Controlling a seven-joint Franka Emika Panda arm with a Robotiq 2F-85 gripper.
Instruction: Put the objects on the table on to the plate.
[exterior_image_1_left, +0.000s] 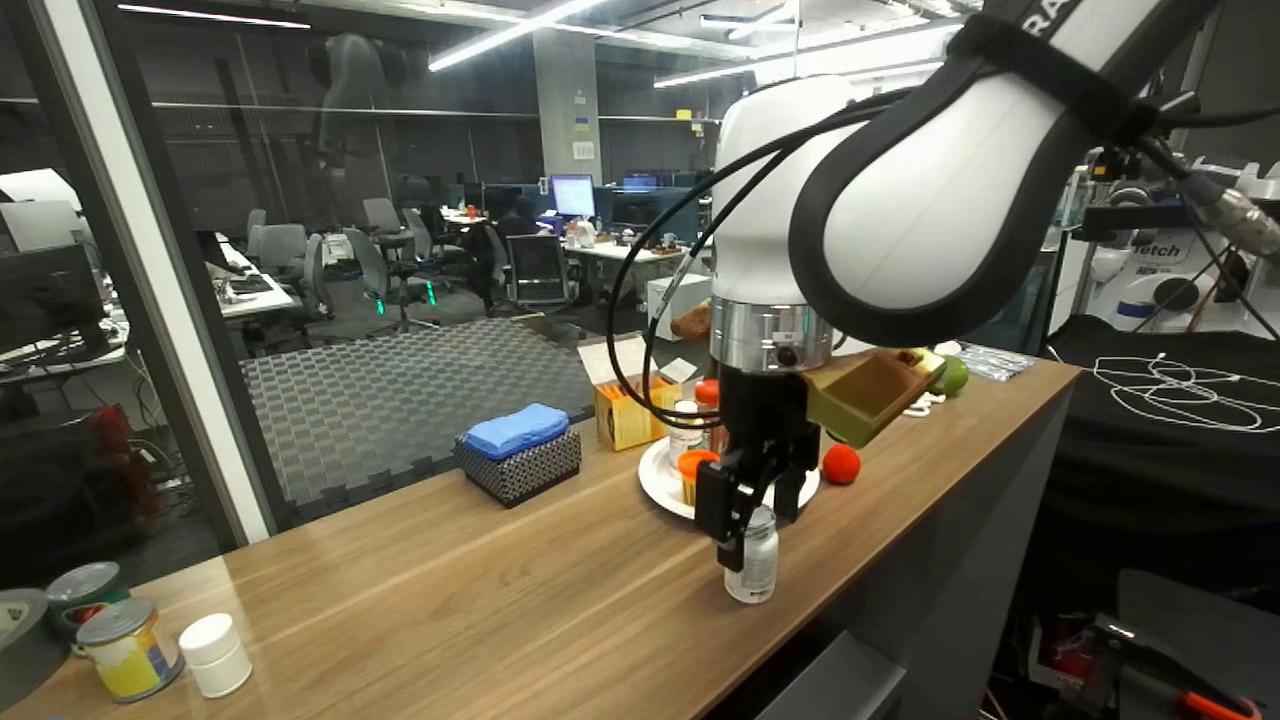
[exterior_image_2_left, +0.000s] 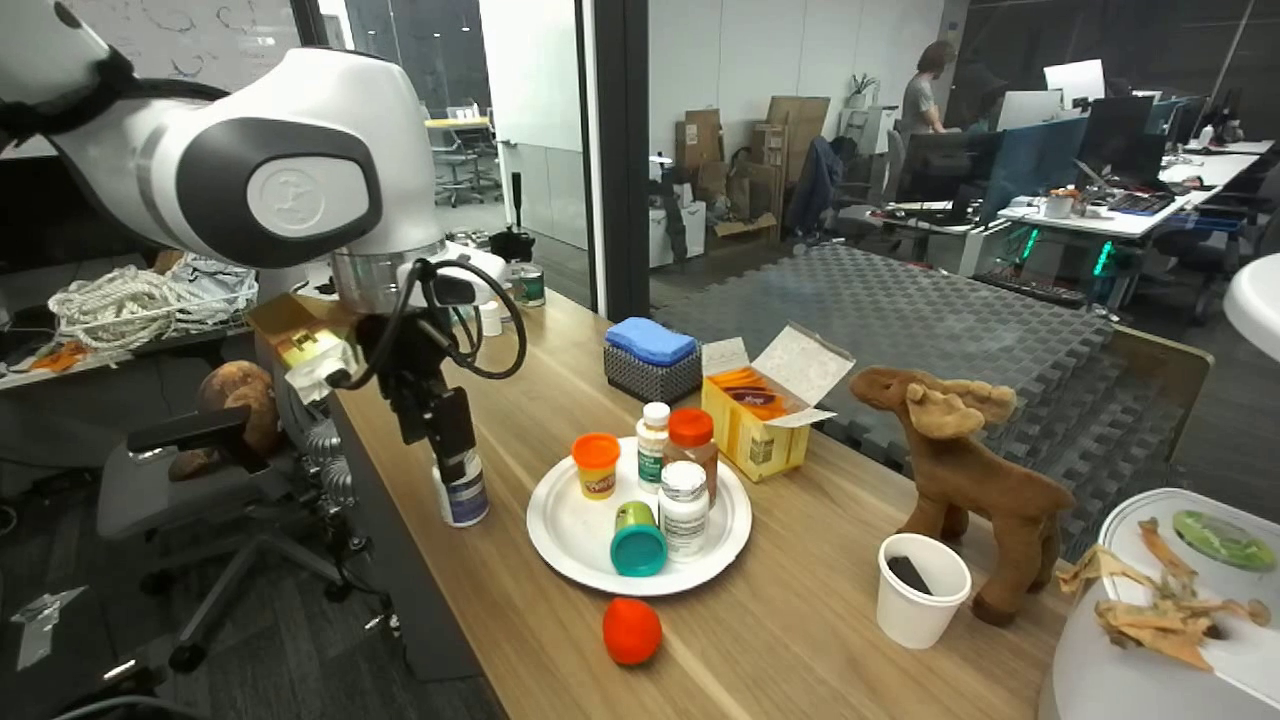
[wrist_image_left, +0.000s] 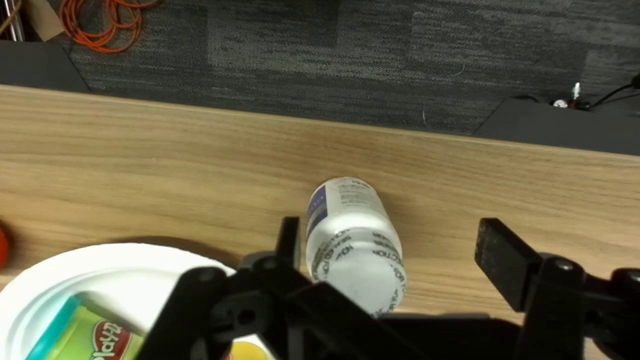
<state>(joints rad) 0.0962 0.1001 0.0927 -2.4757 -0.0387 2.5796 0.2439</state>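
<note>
- Straddling the upright white bottle (wrist_image_left: 356, 242), my gripper (wrist_image_left: 392, 250) stands spread, holding nothing.
- I see the bottle near wrist-view centre, closer to the frame-left finger (wrist_image_left: 288, 242).

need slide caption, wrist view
Open claw straddling a white bottle on the wooden counter, a plate with a green tub alongside.

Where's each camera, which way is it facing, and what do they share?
Wrist view: on the wrist, looking down at the bottle on the table; only the gripper shows.
In an exterior view: at the yellow can end, looking along the table; arm and gripper at right.
In an exterior view: at the moose end, looking back along the table; arm and gripper at left.
Both exterior views share plate, bottle, arm and gripper.
</note>
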